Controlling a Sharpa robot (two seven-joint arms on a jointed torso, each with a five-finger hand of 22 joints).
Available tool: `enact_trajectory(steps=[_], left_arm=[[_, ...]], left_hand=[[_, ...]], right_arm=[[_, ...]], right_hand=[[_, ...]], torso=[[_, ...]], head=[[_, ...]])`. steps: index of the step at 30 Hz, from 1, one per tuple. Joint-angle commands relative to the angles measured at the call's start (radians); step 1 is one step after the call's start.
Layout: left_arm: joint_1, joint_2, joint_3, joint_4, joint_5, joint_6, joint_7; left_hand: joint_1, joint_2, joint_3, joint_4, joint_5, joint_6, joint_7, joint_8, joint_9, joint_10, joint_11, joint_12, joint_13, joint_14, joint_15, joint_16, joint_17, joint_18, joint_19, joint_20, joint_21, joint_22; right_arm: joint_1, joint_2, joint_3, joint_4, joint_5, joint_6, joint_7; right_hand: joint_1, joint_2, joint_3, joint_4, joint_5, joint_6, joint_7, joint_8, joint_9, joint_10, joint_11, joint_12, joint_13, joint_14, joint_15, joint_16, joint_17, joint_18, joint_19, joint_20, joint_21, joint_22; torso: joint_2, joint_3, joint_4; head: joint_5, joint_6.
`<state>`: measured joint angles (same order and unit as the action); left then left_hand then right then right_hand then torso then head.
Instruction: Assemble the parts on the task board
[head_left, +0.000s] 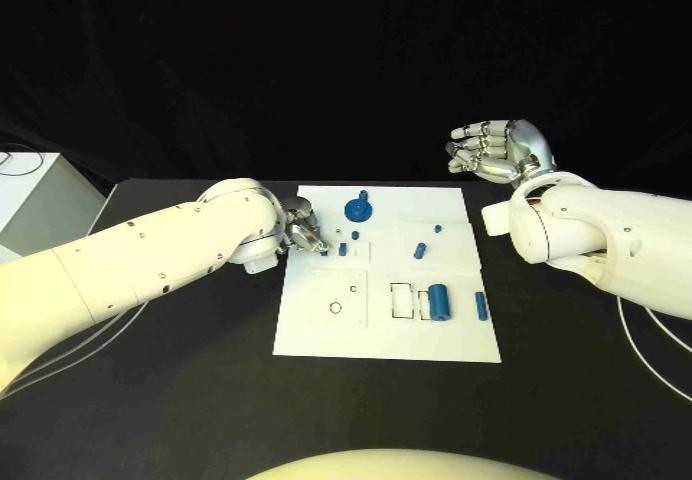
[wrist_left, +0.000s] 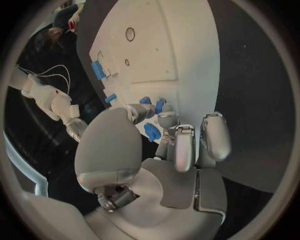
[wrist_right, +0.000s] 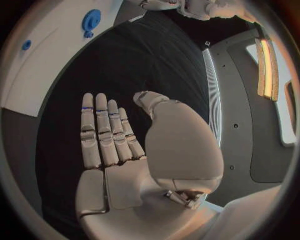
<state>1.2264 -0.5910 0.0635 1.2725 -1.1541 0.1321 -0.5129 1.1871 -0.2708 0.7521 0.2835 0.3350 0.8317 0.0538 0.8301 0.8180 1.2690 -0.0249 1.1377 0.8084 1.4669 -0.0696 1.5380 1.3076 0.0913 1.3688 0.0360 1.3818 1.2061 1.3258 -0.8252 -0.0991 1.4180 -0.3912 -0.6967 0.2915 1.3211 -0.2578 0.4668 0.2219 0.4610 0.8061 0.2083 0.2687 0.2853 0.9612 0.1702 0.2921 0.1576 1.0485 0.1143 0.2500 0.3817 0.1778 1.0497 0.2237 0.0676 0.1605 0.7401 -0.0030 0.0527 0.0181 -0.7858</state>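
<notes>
Head view, board: the white task board (head_left: 387, 345) lay in the middle of the black table (head_left: 188, 400).
Head view, parts: a blue disc-shaped part (head_left: 358, 209) sat near the board's far edge; a blue cylinder (head_left: 438, 300) and a slim blue peg (head_left: 482, 306) lay toward its right side; two small blue pegs (head_left: 420, 250) stood nearer the centre.
Head view, left hand: the left hand (head_left: 303, 232) reached over the board's left edge, fingertips lowered at a small blue part (head_left: 325, 250); the disc-shaped part lay just beyond it.
Head view, right hand: the right hand (head_left: 498, 150) was raised beyond the board's far right corner, well apart from every part, fingers loosely curled and holding nothing.
Left wrist view, hand: the thumb and fingertips (wrist_left: 164, 119) met around small blue pieces (wrist_left: 152, 132) at the board's edge; whether one was actually gripped could not be told.
Right wrist view, hand: the fingers (wrist_right: 103, 130) were extended side by side against the black cloth beyond the table's edge, empty; the disc-shaped part (wrist_right: 91, 20) lay on the board far ahead.
</notes>
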Motion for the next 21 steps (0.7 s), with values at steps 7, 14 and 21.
enact_trajectory(steps=[7,14,21], left_arm=[[-0.001,0.005,-0.001,0.001,-0.029,0.023,0.0],[-0.002,0.004,-0.002,0.002,-0.042,0.039,-0.003],[-0.002,0.006,-0.003,-0.001,-0.046,0.042,-0.004]], left_hand=[[-0.007,0.006,0.218,-0.223,0.006,0.006,-0.001,0.003,0.009,0.007,0.002,0.003,0.001,0.089,-0.006,0.006,0.215,-0.012,0.004,0.0,0.005,0.002],[-0.007,0.006,0.218,-0.223,0.006,0.006,-0.001,0.003,0.009,0.007,0.002,0.003,0.001,0.089,-0.006,0.006,0.215,-0.012,0.004,0.0,0.005,0.002],[-0.008,0.006,0.218,-0.223,0.006,0.006,-0.001,0.003,0.009,0.007,0.002,0.002,0.001,0.089,-0.006,0.006,0.216,-0.012,0.005,0.0,0.005,0.003]], right_arm=[[0.0,0.001,0.0,0.007,0.006,0.021,0.001],[0.0,-0.001,0.0,0.008,0.008,0.021,0.001],[0.0,-0.001,0.0,0.008,0.011,0.023,0.001]], right_hand=[[-0.006,0.003,-0.001,-0.007,0.005,0.001,0.032,-0.006,-0.002,0.007,0.003,-0.006,-0.003,0.002,0.005,-0.004,-0.002,0.006,-0.004,0.004,-0.003,-0.002],[-0.006,0.003,-0.001,-0.007,0.006,0.001,0.032,-0.007,-0.002,0.007,0.003,-0.006,-0.004,0.002,0.005,-0.005,-0.002,0.007,-0.004,0.004,-0.003,-0.003],[-0.007,0.003,-0.001,-0.007,0.007,0.001,0.032,-0.007,-0.002,0.007,0.003,-0.007,-0.005,0.002,0.005,-0.006,-0.003,0.007,-0.005,0.004,-0.003,-0.004]], torso=[[0.0,-0.0008,-0.0005],[-0.001,-0.0013,0.0006],[-0.001,-0.0016,0.0012]], head=[[-0.001,-0.008],[-0.002,-0.012],[-0.002,-0.015]])
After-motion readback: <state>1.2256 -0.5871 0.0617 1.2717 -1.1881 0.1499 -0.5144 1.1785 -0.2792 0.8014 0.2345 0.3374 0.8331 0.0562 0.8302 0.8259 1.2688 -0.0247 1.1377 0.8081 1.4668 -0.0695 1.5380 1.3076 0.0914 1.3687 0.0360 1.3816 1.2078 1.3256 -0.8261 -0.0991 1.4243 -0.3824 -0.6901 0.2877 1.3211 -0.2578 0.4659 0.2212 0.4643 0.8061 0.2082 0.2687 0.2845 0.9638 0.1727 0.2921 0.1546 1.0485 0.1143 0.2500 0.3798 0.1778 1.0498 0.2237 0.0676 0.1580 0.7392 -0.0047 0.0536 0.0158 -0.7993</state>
